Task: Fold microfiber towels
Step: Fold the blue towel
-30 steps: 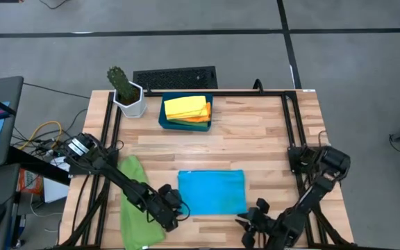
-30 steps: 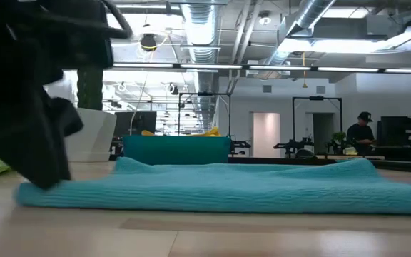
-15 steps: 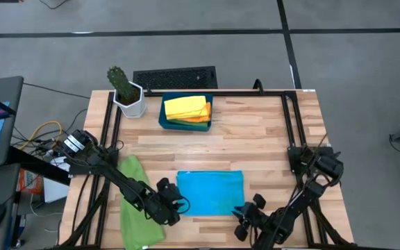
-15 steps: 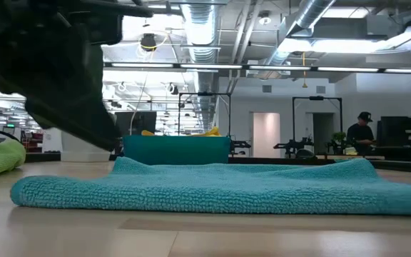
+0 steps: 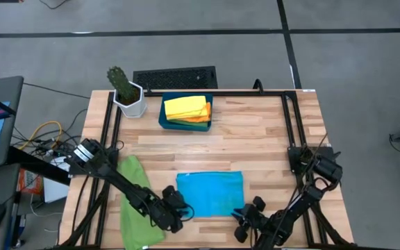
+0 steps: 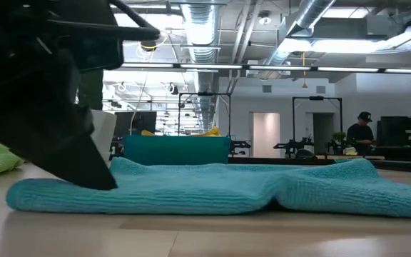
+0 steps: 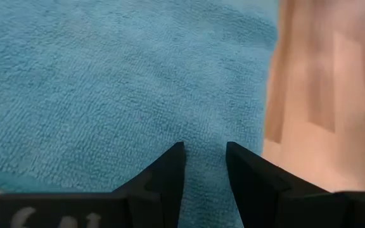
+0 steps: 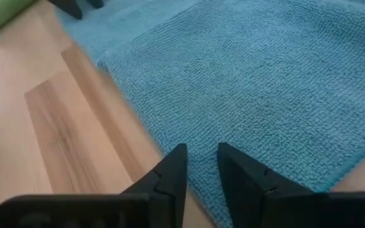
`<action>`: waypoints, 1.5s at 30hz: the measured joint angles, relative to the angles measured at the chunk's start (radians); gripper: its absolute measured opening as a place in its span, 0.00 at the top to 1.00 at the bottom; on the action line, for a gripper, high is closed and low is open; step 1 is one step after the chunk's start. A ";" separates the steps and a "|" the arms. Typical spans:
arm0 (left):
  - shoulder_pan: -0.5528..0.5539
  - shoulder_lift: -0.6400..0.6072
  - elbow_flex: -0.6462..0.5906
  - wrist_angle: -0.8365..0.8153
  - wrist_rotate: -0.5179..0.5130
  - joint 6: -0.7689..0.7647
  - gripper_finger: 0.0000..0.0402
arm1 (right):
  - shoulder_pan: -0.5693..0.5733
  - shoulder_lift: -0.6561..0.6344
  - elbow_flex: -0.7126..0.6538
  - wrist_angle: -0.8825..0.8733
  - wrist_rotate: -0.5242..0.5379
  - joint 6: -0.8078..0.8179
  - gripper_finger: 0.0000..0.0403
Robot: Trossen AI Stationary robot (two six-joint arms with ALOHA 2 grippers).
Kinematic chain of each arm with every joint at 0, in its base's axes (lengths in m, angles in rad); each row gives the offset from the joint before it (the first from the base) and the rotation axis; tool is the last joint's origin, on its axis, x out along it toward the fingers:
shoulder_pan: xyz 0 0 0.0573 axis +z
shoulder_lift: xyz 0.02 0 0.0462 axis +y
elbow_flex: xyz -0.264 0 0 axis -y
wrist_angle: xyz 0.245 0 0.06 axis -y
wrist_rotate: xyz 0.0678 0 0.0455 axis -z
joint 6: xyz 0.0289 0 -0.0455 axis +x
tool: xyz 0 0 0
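**A:** Sky-blue towel [image 5: 210, 192] is what you're working, lying flat on the worktop [image 5: 255, 132] near its front edge, between your two arms. From table height it shows a low ripple near the middle of its front edge.

**B:** And my left claw [image 5: 180, 206]?

**A:** Down at the towel's front left corner. Your left wrist view has the two dark fingers [image 7: 163, 174] standing slightly apart, a narrow gap between them, tips right over the blue pile with bare wood just beside. Nothing is pinched between them. In the low view that arm is the big dark shape resting on the cloth's left end.

**B:** Right claw [image 5: 245, 215]?

**A:** At the front right corner. Your right wrist view shows its fingers [image 8: 170, 171] also a little apart, at the towel's edge where cloth meets wood. Cloth is most likely caught there.

**B:** What else have I got out there?

**A:** A green towel [image 5: 139, 198] lies crumpled just left of the blue one, partly under your left arm. At the back, the dark teal tray [image 5: 165, 119] holds a yellow towel [image 5: 185, 106] on top of an orange towel [image 5: 201, 118]. A potted cactus [image 5: 125, 90] stands beside the tray, at the back left corner. Far across the room, a person [image 6: 361, 132] stands at a bench.
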 joint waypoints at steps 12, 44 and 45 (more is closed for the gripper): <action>0.008 -0.041 0.004 -0.146 0.049 0.014 0.72 | 0.007 -0.055 -0.005 -0.037 -0.051 -0.043 0.71; 0.134 0.029 0.026 0.407 0.062 0.228 0.72 | -0.061 -0.156 -0.003 0.112 -0.338 -0.815 0.53; 0.134 0.037 0.025 0.403 0.061 0.219 0.72 | -0.068 -0.155 -0.003 0.108 -0.342 -0.809 0.53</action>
